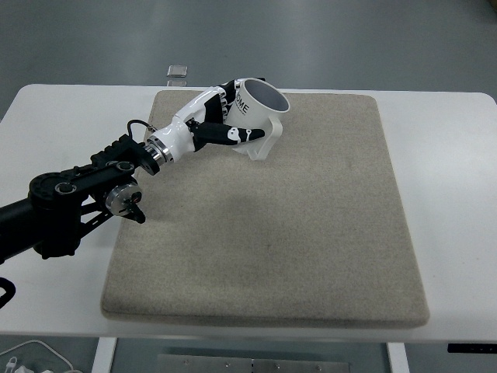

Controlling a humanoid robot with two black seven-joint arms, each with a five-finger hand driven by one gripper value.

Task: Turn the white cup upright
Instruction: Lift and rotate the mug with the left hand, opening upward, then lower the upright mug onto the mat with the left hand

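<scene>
Left robot hand [227, 123] wrapped round the white cup [255, 115] w/ fingers curled on its body, at the far part of the mat [311, 233]. Cup tilted, mouth up-ish. Prob. ceramic: stiff, glazed, slippery, breakable; grip body, not handle.

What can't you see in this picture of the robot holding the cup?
- The side of the white cup facing the left hand is covered by it, so the print reads only in part.
- The cup's base is hidden by its own body and the hand.
- The small object beyond the table is too small to identify.
- The cable at the bottom left is cut off by the picture's edge.
- The right arm is out of view.
</scene>
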